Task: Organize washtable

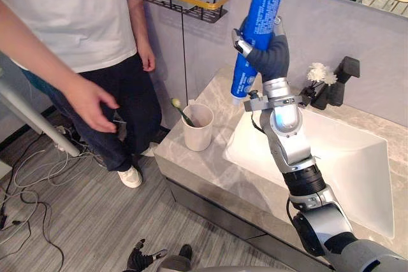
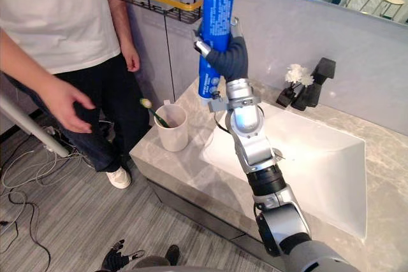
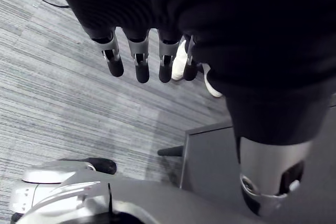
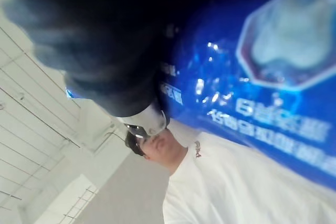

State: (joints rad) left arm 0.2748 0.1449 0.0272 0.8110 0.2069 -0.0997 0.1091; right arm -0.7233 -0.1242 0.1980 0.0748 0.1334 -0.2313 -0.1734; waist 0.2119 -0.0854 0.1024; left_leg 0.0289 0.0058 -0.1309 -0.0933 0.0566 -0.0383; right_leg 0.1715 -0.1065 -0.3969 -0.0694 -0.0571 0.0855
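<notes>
Toothpaste tube (image 1: pixel 258 36), blue with white print, stands cap down in the air above the marble counter (image 1: pixel 191 160) in the left eye view, with our right hand (image 1: pixel 268 55) clenched round its middle. Near the counter's left edge, beside the basin (image 1: pixel 347 157), a white cup (image 1: pixel 199 128) holds a toothbrush (image 1: pixel 180 111). A person (image 1: pixel 70 17) stands close on the left. In the left wrist view, our left hand (image 3: pixel 140 61) hangs with its fingers straight over grey floor. In the right wrist view, the tube's blue label lies against our dark fingers.
</notes>
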